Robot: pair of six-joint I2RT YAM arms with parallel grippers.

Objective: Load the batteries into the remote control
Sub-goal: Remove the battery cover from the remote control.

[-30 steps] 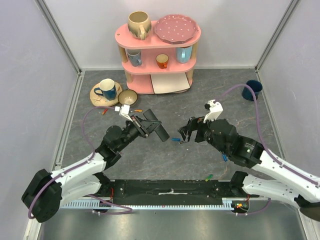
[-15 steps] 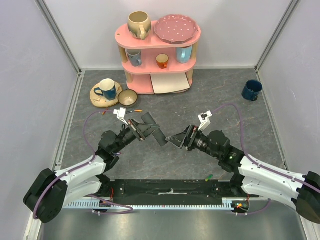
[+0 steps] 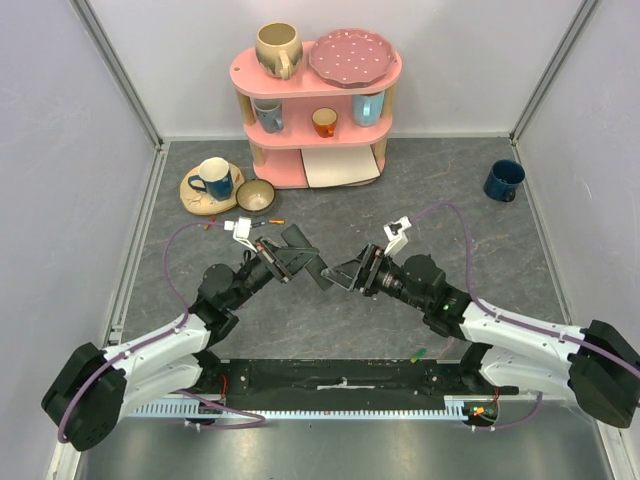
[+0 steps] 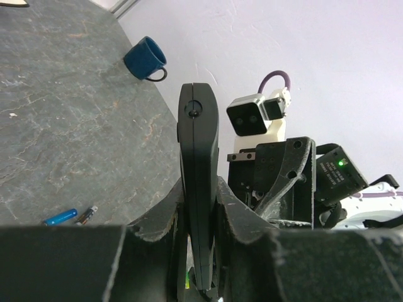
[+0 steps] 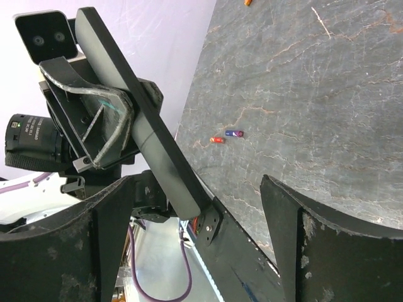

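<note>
Our left arm [image 3: 160, 345] rises from the near-left corner and reaches up and to the right, elbow bent. Its wrist is rolled so the left jaws are clamped on the remote [image 3: 308, 257] near its middle. In the left wrist view the remote [image 4: 198, 189] stands edge-on between both fingers, lifted off the desk [image 3: 420, 190]. One end points towards the right arm's jaws. The right arm [image 3: 520, 325] stretches low from the near-right corner towards the middle, and the right jaws face the left ones across the centre. They are spread wide and hold nothing. In the right wrist view the remote [image 5: 135, 113] slants down towards the gap and ends just beside one finger [image 5: 113, 214]; we cannot tell whether it touches. Beneath the two wrists a blue battery [image 4: 61, 218] and a red battery [image 5: 216, 139] lie side by side on the desk, hidden from the top camera. An orange battery [image 3: 274, 221] lies near the bowl [image 3: 255, 195]. A green battery [image 3: 418, 354] rests just behind the black strip at the near edge. The desk is dark grey and veined. At the back left a mug sits on a tan mat [image 3: 195, 195] beside the bowl, a pink shelf [image 3: 320, 110] of crockery stands at the back centre, and a blue mug [image 3: 505, 180] is at the far right. Pale lilac walls [image 3: 60, 150] close in the sides and back.
</note>
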